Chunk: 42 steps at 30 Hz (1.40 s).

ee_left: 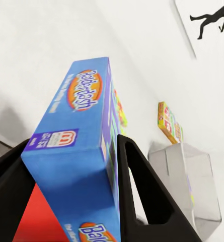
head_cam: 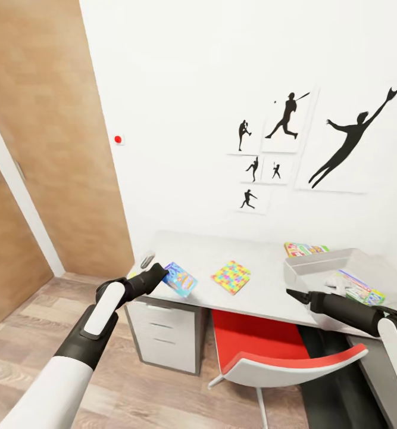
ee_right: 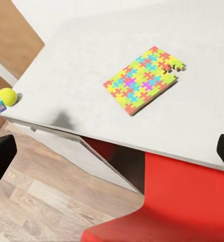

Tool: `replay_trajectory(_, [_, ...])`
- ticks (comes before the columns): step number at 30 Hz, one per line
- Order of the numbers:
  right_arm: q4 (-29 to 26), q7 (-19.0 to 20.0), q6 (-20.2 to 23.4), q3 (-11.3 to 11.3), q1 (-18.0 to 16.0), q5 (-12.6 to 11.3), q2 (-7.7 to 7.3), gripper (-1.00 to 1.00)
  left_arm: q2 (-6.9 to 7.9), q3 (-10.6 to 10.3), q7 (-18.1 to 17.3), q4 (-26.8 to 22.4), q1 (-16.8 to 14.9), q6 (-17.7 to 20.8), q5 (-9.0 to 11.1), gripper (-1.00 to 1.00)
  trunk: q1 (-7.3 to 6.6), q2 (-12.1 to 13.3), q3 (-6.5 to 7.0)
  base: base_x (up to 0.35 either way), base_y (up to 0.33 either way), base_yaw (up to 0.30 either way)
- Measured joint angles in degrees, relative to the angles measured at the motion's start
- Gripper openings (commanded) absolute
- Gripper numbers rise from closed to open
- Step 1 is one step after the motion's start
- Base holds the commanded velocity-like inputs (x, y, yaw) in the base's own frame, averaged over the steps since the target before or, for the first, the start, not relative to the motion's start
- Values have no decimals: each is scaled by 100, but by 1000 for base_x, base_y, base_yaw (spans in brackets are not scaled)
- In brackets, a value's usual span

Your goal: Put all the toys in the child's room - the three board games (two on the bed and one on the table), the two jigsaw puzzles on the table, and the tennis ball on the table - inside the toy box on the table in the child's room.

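Blue and glossy, a board game (ee_left: 84, 151) is sitting clamped between the left gripper (head_cam: 153, 275)'s closed fingers (ee_left: 142, 196), held over the near corner of the table (head_cam: 258, 292), presumably for carrying to the toy box (head_cam: 317, 268) at the table's right end. One jigsaw puzzle (ee_right: 144, 79) is lying flat mid-table, the tennis ball (ee_right: 7, 96) resting near the edge. The right gripper (head_cam: 293, 294) is hovering beside the box; its jaws are parted.
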Motion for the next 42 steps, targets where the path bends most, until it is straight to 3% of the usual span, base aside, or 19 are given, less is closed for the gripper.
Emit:
replay_trajectory(13, [0, 493, -2, -261, 0, 7, -25, 100, -16, -3, 0, -1, -5, 5, 2, -100, 0, 0, 0, 0, 0, -289])
replay_trajectory(25, [0, 521, -1, -272, 10, 9, -17, 100, -22, -4, -10, -4, -6, 6, 0, -100, 0, 0, 0, 18, 9, -287])
replay_trajectory(42, [3, 521, -2, -273, 16, 8, -16, 100, -9, 0, -214, -12, -5, 6, 6, -100, -2, -1, 0, 196, 200, -57])
